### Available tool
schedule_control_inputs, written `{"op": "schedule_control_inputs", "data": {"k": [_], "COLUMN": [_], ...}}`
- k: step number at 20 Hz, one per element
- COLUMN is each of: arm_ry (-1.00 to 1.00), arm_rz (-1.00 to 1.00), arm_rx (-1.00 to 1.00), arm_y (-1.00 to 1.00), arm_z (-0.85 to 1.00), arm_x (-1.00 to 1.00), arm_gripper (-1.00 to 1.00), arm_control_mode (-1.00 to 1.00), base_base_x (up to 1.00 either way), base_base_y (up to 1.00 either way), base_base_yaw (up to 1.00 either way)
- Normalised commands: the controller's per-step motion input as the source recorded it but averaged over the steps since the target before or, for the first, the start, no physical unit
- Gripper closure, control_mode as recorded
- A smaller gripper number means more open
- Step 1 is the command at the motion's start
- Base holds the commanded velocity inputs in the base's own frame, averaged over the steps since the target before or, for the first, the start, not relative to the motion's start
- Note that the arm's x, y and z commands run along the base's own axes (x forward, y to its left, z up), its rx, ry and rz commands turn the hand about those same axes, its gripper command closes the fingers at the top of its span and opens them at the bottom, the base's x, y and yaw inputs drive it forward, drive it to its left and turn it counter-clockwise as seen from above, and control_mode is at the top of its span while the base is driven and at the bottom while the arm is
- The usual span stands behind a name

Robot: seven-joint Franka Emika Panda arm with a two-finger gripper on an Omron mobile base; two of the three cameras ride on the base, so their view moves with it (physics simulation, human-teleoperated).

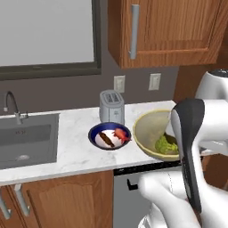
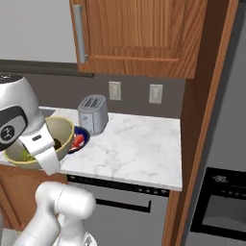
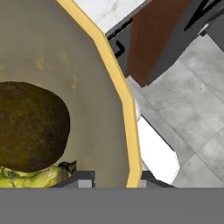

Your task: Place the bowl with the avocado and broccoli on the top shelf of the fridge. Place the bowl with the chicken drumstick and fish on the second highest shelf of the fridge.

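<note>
While the arm works low at the bench edge, this is how things stand:

Grip: the end effector [image 3: 111,181] straddles the thin yellow rim of the wide, deep, pale yellow-beige bowl with the avocado and broccoli [image 1: 153,129], one dark fingertip [image 3: 83,178] inside the wall and the other outside; the tips look closed onto the rim, holding it by that narrow edge alone.

Bowl position: it is tilted at the front right edge of the white marbled bench [image 1: 75,147], beside the dark blue bowl with white inside [image 1: 109,135]; whether its base touches the bench cannot be told.

Contents: the dark brown rounded avocado [image 3: 28,127] and the bright green bumpy broccoli [image 1: 165,144] lie low against the inner wall near the fingers.

Neighbour: the blue bowl carries the dark brown chicken drumstick [image 1: 106,139] and the small red-orange fish [image 1: 121,134]; a silver toaster [image 1: 111,107] stands just behind it.

Risk of spill: judged from the tilt, a deeper lean during the carry would let the loose food roll out over the rim.

Risk of slip: a one-sided pinch on a thin rim may let the heavy bowl pivot or drop.

Risk of collision: a swing near the blue bowl could knock it or the toaster.

Fridge: the shelves are out of sight, so clearance there cannot be judged.
</note>
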Motion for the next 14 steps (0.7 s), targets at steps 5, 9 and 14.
{"op": "schedule_control_inputs", "data": {"k": [5, 9, 14], "arm_ry": [0.0, 0.0, 0.0], "arm_rz": [0.0, 0.0, 0.0], "arm_rx": [0.0, 0.0, 0.0], "arm_y": [0.0, 0.0, 0.0], "arm_z": [0.0, 0.0, 0.0], "arm_x": [0.0, 0.0, 0.0], "arm_gripper": [1.0, 1.0, 1.0], "arm_control_mode": [1.0, 1.0, 1.0], "base_base_x": [-0.77, -0.76, -0.62], "base_base_y": [0.0, 0.0, -0.06], "base_base_yaw": [0.0, 0.0, -0.02]}}
